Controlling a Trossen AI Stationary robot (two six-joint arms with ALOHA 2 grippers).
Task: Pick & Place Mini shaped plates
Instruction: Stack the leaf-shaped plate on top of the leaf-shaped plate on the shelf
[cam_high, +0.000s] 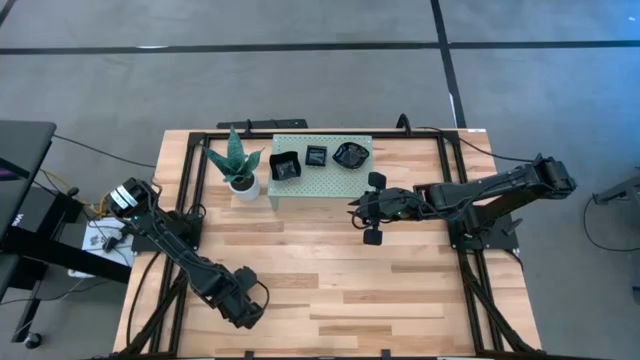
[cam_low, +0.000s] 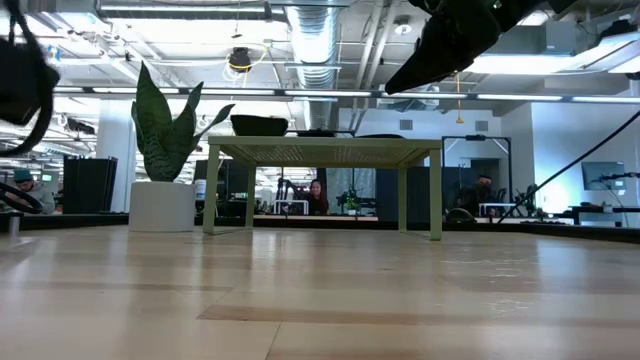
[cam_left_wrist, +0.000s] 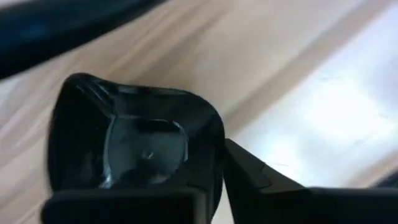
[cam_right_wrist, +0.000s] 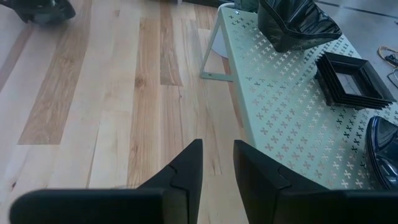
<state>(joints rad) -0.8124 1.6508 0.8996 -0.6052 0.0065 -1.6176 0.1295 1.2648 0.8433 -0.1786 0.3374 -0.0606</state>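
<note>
Gripping a black mini plate (cam_left_wrist: 134, 146) at the bench's (cam_high: 330, 290) seven o'clock, our left claw (cam_high: 245, 305) carries it; right claw (cam_right_wrist: 217, 168), part-open and empty, waits near the stand (cam_high: 322, 183).

In the left wrist view a blurred glossy black dish (cam_left_wrist: 134, 146) fills the near field against the left gripper's fingers (cam_left_wrist: 261, 177); whether they clamp it cannot be told. On the pale green stand (cam_right_wrist: 292, 118), one dish (cam_right_wrist: 382, 149) is cut off by the picture's edge. The low view shows one dish's side and dark slivers (cam_low: 260, 124) above the stand's top.
</note>
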